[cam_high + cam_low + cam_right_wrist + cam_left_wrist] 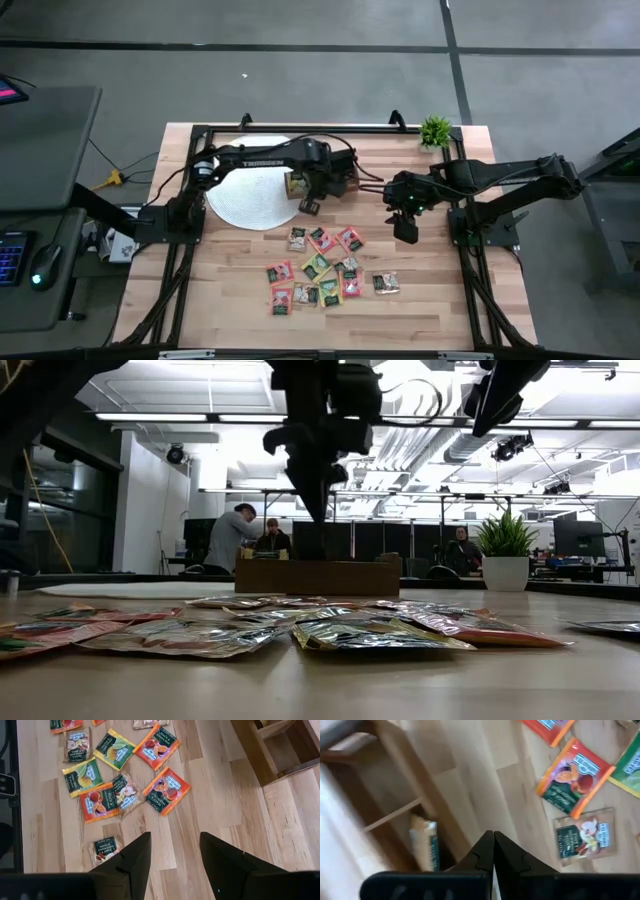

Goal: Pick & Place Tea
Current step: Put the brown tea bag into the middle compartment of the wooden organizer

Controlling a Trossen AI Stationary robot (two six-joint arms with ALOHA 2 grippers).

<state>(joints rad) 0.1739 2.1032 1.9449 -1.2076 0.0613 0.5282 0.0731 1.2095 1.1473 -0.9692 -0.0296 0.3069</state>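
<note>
Wooden tray (325, 182) sits mid-table toward the far edge, partly on the white round mat (250, 195). Left gripper (310, 205) hangs at the tray's near edge, pointing down; its wrist view shows the fingers pinched fully together with nothing visible between them. One packet (426, 851) stands on edge in a tray compartment right by those fingers, so my read is a drop just completed, or a closed-finger nudge; can't tell which.

Loose tea packets (322, 268) lie scattered flat on the bare wood nearer the front edge, some overlapping, well apart from the tray. Overlaps will make clean single picks harder.

Right gripper (172, 857) hovers above the table between tray and pile, jaws partly open and empty. Looks staged to go for the next packet while the left arm clears.

Hidden or unclear:
- The arm covers most of the tray from above, so compartment contents can't be counted.
- Left wrist view is blurred at the tray; the standing packet's label isn't readable.
- Low view shows only glare on the foil fronts and the tray's front wall.
- A potted plant (435, 131) stands at the far right corner, clear of the work.
</note>
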